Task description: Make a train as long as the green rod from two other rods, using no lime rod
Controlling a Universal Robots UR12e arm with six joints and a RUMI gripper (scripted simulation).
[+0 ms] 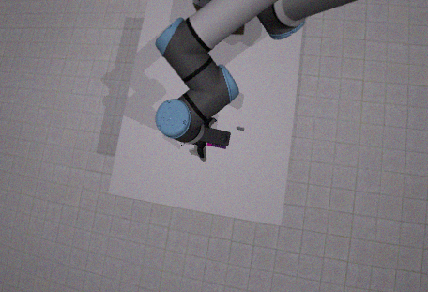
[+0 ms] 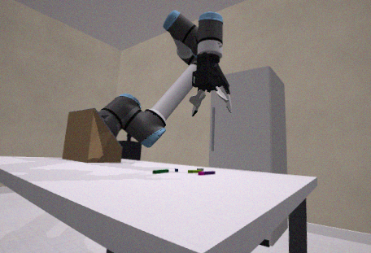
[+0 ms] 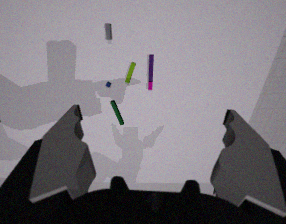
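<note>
The purple rod (image 3: 151, 68) (image 2: 209, 172) and the magenta rod (image 3: 150, 86) (image 2: 201, 173) lie flat end to end in one straight line, touching or almost touching. The green rod (image 3: 117, 112) (image 2: 160, 171) lies apart from them, slanted, nearer the jaws in the wrist view. The lime rod (image 3: 130, 72) (image 2: 194, 172) lies slanted beside the purple rod with a gap between them. The gripper (image 3: 153, 115) (image 2: 211, 113) is open and empty, high above the table. In the top view the arm hides most rods.
A grey rod (image 3: 108, 31) (image 1: 240, 129) lies beyond the lime rod in the wrist view. A small blue rod (image 3: 108, 84) (image 2: 176, 170) lies between the lime and green rods, off to the side. A brown block (image 2: 83, 137) stands near the arm's base on the white table (image 2: 134, 194).
</note>
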